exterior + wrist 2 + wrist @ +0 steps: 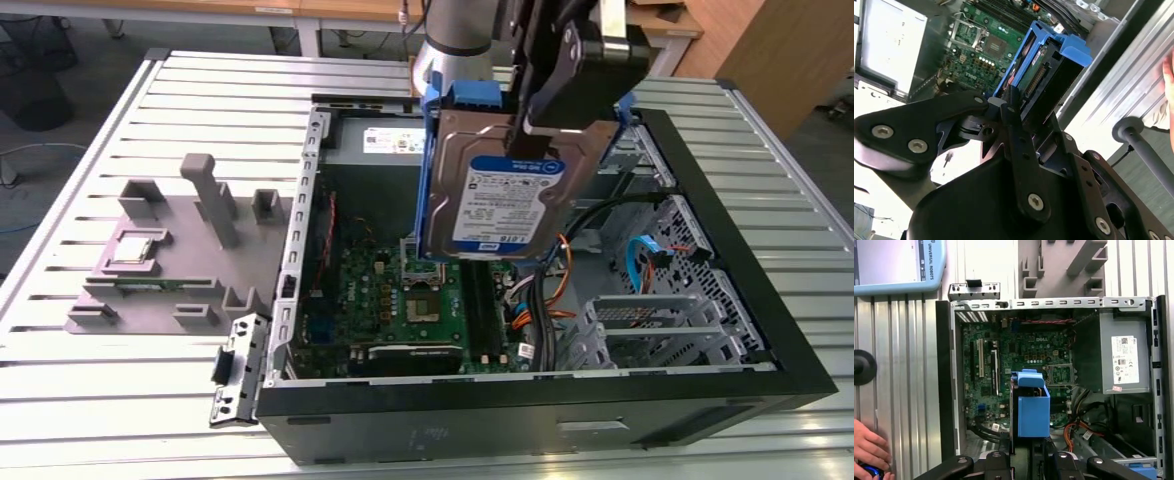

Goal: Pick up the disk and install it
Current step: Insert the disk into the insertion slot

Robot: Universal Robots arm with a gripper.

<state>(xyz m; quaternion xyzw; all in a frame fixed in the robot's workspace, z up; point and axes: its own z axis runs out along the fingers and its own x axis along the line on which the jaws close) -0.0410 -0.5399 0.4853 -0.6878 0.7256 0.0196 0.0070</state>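
Aloft, the blue-railed silver disk (497,200) hangs, label showing.

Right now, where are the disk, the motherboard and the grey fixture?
disk (505,205): exterior view, on its label.
motherboard (360,290): exterior view, green board surface.
grey fixture (200,262): exterior view, flat base.

A ribbed metal table (94,400) carries an open computer case (534,415) (side panel off) and, just beside it on the exterior view's left, a grey plastic holder (160,275).
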